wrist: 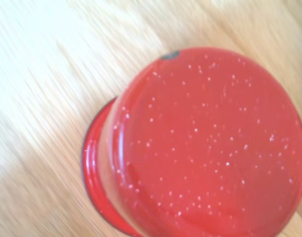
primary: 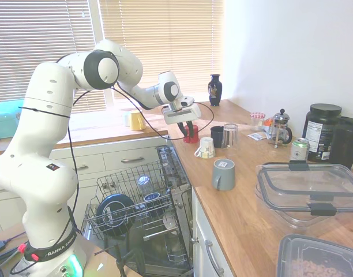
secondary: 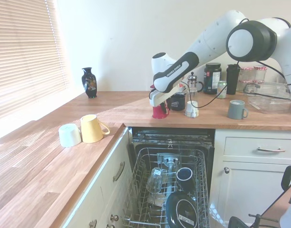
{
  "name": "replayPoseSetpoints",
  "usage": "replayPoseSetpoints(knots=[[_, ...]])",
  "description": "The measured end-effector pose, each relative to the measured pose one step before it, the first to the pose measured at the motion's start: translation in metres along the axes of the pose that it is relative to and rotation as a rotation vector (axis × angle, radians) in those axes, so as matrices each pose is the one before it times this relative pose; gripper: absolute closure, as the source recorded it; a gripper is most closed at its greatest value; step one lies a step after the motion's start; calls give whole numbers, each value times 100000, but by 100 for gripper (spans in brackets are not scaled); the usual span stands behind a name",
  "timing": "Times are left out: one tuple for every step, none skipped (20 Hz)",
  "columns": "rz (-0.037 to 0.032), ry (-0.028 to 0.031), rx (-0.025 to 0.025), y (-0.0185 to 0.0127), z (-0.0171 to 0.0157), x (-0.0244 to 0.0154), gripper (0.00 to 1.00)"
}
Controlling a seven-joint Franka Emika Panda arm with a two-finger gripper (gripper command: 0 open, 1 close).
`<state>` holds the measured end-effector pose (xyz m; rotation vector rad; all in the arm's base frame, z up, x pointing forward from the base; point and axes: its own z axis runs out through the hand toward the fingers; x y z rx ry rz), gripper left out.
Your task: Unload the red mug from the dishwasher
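So the dishwasher (secondary: pixel 171 190) sits open with its rack out, but the red mug (primary: pixel 191 134) is already on the wooden counter (primary: pixel 246 202), upside down. The gripper (primary: pixel 190 128) sits right over it; I honestly can't tell if the fingers are clamped or loose. I'd open wide and lift straight up so it doesn't tip. Only the wrist view shows the white speckles on its base.
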<state>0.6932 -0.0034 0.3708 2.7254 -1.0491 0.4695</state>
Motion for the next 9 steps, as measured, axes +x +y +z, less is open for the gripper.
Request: replayPoseSetpoints(knots=[[738,211,818,37,-635,-297,0],[772,222,929,136,-774,-393,0],[884,61,951,314,-824,-557,0],[1067,70,820,499,-802,-640,0],[1014,151,954,686,-716,-634,0],[870,-14,765,857,-632,-590,0],[626,50,350,901,-442,-596,0],[610,145,48,971,-237,-686,0],[564,-255,-79,957,-14,-926,0]])
